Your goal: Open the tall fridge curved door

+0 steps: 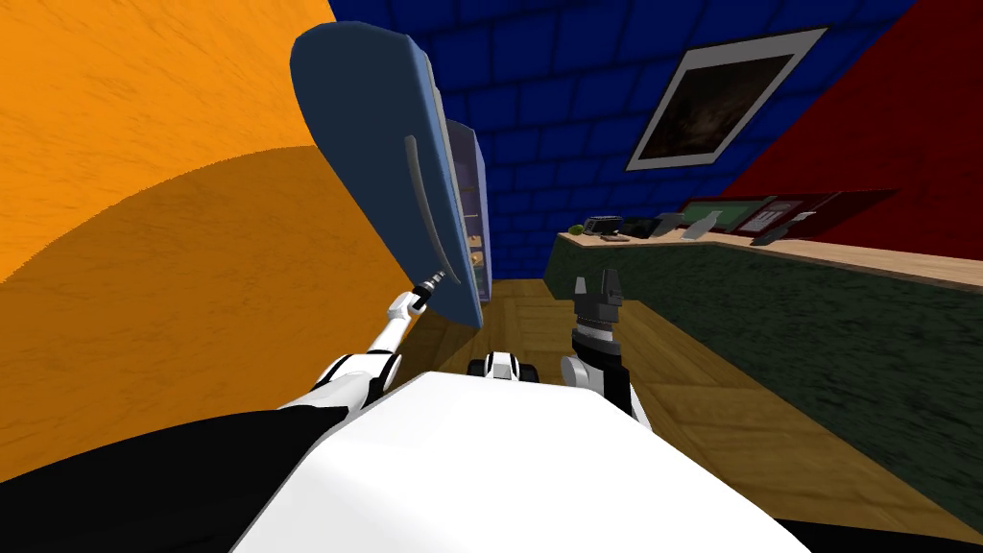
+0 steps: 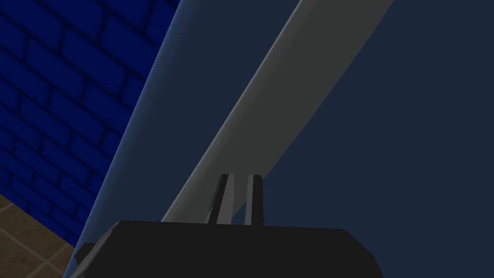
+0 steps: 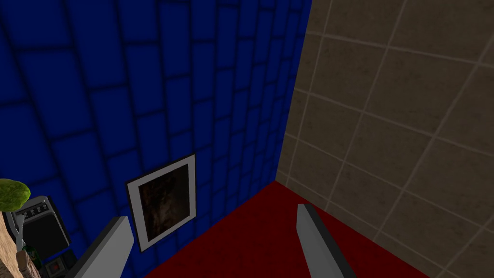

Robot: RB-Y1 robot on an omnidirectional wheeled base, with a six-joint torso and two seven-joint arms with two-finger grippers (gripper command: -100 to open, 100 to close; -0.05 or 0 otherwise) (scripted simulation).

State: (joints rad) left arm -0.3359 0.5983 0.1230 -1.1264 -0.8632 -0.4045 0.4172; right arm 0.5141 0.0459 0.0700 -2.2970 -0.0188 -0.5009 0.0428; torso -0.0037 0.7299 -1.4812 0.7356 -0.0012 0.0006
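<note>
The tall fridge's dark blue curved door (image 1: 374, 144) stands swung out from the fridge body (image 1: 472, 206), where shelves show inside. A long grey handle (image 1: 427, 206) runs down the door. My left gripper (image 1: 437, 280) is at the handle's lower end. In the left wrist view its fingers (image 2: 237, 193) stand close together against the grey handle (image 2: 289, 96), with a thin grey strip between them. My right gripper (image 1: 595, 288) is raised in front of my chest, away from the fridge, and open (image 3: 217, 246) with nothing between its fingers.
An orange wall (image 1: 144, 240) is close on the left behind the door. A dark green counter (image 1: 768, 307) with a light top runs along the right, carrying small appliances (image 1: 605, 227). Wooden floor (image 1: 538, 326) lies between the fridge and the counter.
</note>
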